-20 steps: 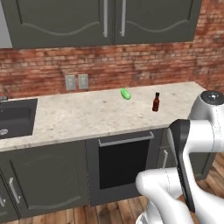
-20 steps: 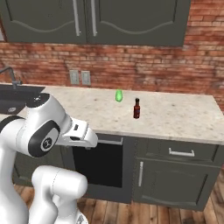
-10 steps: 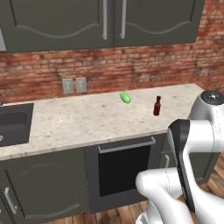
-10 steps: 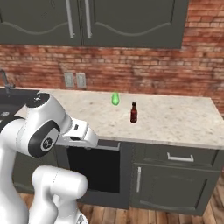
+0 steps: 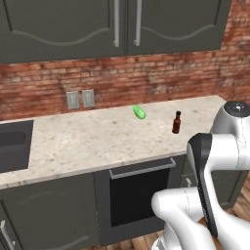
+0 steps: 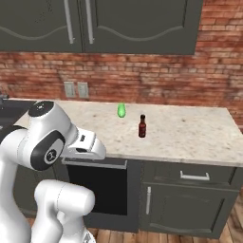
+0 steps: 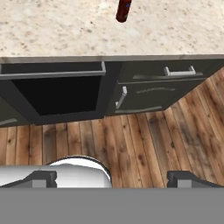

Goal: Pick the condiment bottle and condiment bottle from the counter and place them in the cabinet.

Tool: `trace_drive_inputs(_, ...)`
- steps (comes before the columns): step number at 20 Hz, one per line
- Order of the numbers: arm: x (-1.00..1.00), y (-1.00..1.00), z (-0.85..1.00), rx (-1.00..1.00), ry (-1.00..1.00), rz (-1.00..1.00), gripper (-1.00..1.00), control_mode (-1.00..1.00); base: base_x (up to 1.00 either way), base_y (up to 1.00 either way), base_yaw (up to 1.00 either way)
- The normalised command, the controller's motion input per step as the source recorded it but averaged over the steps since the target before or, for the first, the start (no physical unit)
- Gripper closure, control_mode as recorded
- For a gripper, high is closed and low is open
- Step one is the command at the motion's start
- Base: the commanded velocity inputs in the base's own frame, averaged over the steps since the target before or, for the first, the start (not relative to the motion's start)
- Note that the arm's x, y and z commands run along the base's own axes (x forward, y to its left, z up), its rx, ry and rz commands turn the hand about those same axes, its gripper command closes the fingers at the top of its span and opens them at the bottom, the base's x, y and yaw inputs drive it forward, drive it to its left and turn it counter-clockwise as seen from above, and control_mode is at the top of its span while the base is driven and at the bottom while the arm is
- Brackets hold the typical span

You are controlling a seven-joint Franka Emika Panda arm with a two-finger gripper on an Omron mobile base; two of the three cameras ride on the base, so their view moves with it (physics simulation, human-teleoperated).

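The hand view's top edge cuts off the dark condiment bottle [image 7: 124,10] above its base.

No readable text, labels or numbers anywhere.

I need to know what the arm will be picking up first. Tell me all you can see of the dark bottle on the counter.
The dark bottle is small and slim, with a dark reddish-brown body, a narrower neck and a dark cap. It stands upright on the speckled stone counter, toward its right end, apart from the green condiment bottle lying nearer the brick wall. Nothing touches it.
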Motion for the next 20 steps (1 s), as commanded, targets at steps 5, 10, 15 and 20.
trace_drive_inputs(5, 0.0, 0.0, 0.0, 0.0, 0.0, 0.0, -1.0, 1.0, 0.33, 0.01, -0.06)
trace_drive_inputs(10, 0.0, 0.0, 0.0, 0.0, 0.0, 0.0, -1.0, 1.0, 0.32, 0.02, -0.05)
trace_drive_inputs(15, 0.0, 0.0, 0.0, 0.0, 0.0, 0.0, -1.0, 1.0, 0.32, 0.02, -0.05)
trace_drive_inputs(20, 0.0, 0.0, 0.0, 0.0, 0.0, 0.0, -1.0, 1.0, 0.27, 0.02, -0.04)
